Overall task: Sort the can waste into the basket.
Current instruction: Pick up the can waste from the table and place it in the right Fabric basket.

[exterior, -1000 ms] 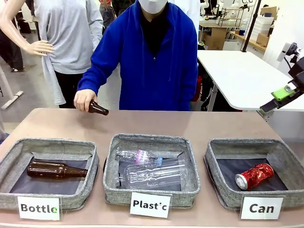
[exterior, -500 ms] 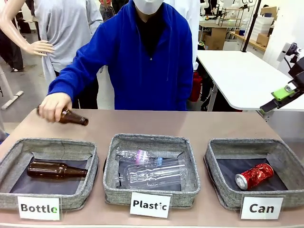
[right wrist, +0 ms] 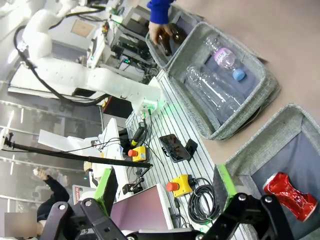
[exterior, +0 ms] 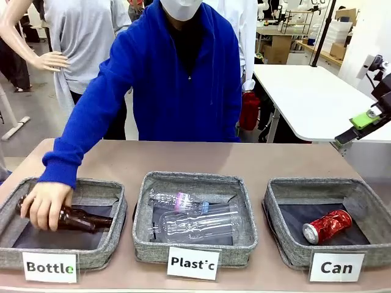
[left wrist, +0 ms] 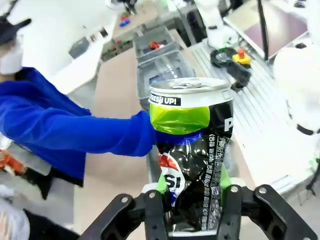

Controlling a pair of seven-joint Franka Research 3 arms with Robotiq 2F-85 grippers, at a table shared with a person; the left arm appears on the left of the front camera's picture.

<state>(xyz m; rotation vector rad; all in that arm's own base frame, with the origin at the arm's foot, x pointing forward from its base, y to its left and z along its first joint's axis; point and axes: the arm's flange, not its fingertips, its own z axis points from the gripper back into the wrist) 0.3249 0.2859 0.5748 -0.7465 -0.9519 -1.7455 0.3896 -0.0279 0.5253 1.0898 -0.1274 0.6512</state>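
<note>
Between my left pincer's (left wrist: 190, 212) pads, pinched: one crumpled dark can (left wrist: 192, 155); right pincer (right wrist: 165, 200) spread, empty; risk: dented wall slipping before basket (exterior: 287, 189).

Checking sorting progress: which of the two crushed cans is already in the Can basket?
The red can, lying on its side in the Can basket. The dark-printed can is clamped in the left gripper.

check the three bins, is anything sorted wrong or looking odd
Nothing looks missorted: the red can lies in the Can basket, clear bottles in Plastic, brown bottles in Bottle. The only oddity: the left gripper holds a crushed dark can, not binned yet.
</note>
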